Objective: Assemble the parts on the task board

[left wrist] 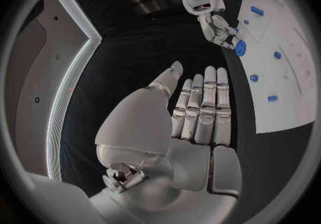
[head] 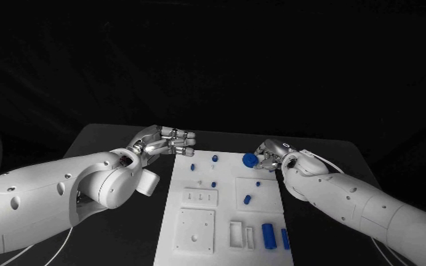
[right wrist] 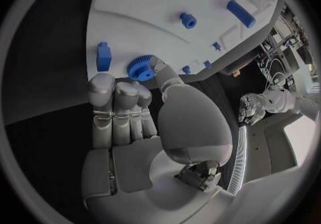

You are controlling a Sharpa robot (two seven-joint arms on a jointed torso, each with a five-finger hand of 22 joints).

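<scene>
Currently mid-assembly | right hand [head: 271, 157] pinches blue gear [head: 250, 160] just above task board [head: 200, 183] far right edge, not yet seated | left hand [head: 164, 141] holds nothing, fingers straight and close together, beside board's left far corner above desk [head: 106, 137] | small pegs [head: 215, 156] stand in board; blue blocks [head: 268, 236] apparently loose near end | judged: several parts remain.

The table [head: 116, 137] is black. The task board [head: 200, 186] on it is white, and the small parts [head: 268, 235] on the board are bright blue. Both arms are white, the left hand [head: 164, 141] and the right hand [head: 275, 155] are shiny silver, and the toothed gear [right wrist: 141, 67] at the right hand's fingertips is blue like the other parts.
</scene>
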